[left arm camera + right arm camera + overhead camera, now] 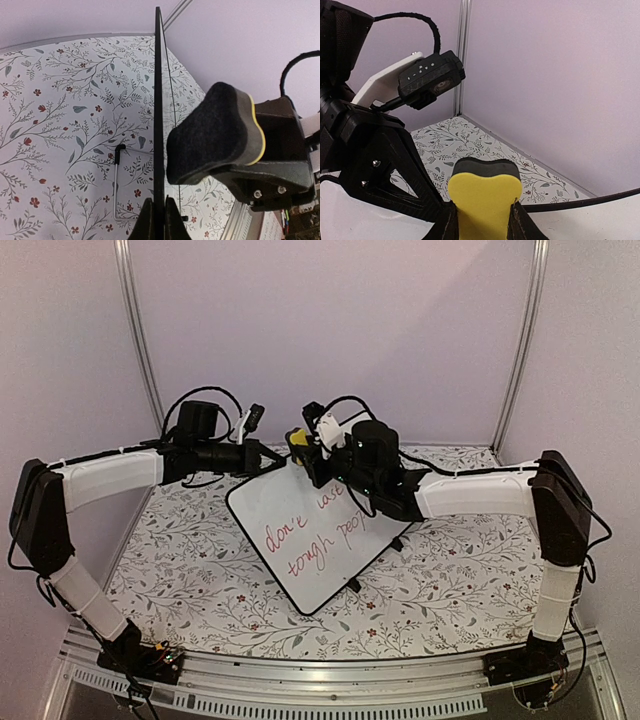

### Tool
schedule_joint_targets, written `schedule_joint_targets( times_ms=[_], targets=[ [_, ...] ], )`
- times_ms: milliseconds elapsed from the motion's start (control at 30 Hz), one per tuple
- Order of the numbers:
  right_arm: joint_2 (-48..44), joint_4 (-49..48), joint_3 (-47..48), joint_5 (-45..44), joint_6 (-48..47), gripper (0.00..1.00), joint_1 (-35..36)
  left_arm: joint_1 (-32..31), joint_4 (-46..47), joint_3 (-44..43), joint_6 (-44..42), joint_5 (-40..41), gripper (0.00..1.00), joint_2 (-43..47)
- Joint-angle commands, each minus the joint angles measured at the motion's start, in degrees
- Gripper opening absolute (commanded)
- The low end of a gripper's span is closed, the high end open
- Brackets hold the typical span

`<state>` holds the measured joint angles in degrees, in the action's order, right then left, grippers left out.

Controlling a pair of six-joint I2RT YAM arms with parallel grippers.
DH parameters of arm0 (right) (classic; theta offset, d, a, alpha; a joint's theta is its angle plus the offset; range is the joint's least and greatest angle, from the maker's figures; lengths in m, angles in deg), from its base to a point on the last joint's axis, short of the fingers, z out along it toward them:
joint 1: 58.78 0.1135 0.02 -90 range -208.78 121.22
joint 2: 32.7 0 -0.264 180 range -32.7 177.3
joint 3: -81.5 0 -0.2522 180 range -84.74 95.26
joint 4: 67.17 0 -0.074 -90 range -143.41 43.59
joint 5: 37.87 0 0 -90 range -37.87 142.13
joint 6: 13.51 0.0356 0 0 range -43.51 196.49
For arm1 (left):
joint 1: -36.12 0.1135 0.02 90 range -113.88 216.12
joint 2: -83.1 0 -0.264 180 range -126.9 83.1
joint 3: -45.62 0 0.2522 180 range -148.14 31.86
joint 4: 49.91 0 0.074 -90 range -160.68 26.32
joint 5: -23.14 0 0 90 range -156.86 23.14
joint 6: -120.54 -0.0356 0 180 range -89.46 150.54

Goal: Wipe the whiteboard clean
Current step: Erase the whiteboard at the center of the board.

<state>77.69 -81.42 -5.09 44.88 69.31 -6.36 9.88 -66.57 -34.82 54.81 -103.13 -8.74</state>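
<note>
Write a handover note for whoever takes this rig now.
Left claw: shut on the edge of the large white black-framed whiteboard.
Right claw: shut on the yellow foam eraser with black felt face, at the board's far corner; contact unclear.
Done: board gripped, eraser in hand.
Left: wipe off the red handwriting, none visibly erased.

On the worktop (450, 580), centred, whiteboard (320, 540); on its far left edge, left fingers (146, 222), one either side; just right of them, eraser (297, 438) between right fingers (521, 226).
</note>
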Motion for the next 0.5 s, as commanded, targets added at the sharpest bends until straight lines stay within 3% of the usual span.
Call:
schedule_joint_targets(
  times_ms=[0,467],
  targets=[
    [1.9,-2.7,2.0,-1.7,-0.8,0.32,-0.6,-0.6,0.5,1.0,-2.1,-1.7,0.00,1.4],
    [1.9,-4.1,-3.9,-1.9,0.7,0.30,-1.4,-0.5,0.7,1.1,-2.0,-2.0,0.00,1.7]
  ],
)
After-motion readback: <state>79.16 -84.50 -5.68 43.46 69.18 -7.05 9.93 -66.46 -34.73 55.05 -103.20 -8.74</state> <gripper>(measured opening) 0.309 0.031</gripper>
